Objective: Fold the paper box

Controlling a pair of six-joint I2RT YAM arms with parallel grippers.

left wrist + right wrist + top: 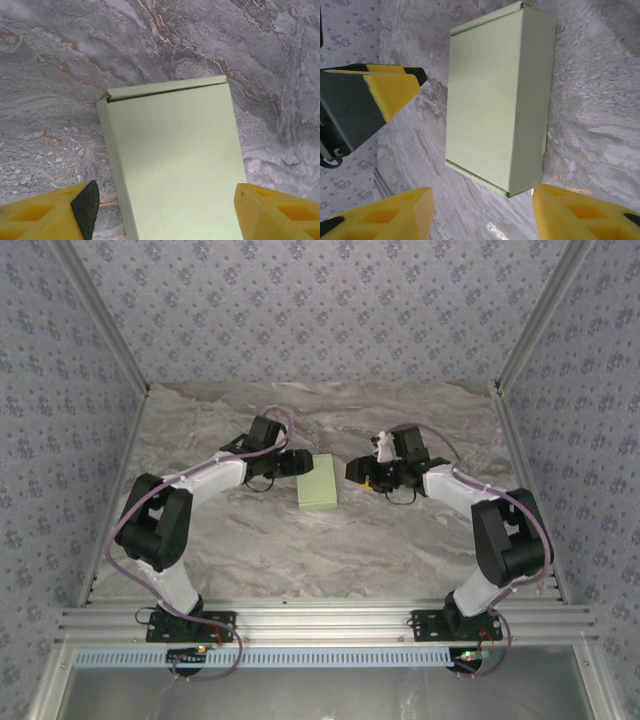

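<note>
- Paper box [320, 483] flat mid-table [400, 540], bare marble off its far and near edges.
- Left gripper [302, 462] at nine o'clock, jaws wide, astride its end.
- Right gripper [352, 472] at three, jaws parted, empty.

paper box [175, 165]: near end cut off by bottom edge | left gripper [165, 200]: cropped at bottom edge

The pale green paper box [319, 483], folded closed into a shallow block, lies flat on the table [260, 560].
</note>
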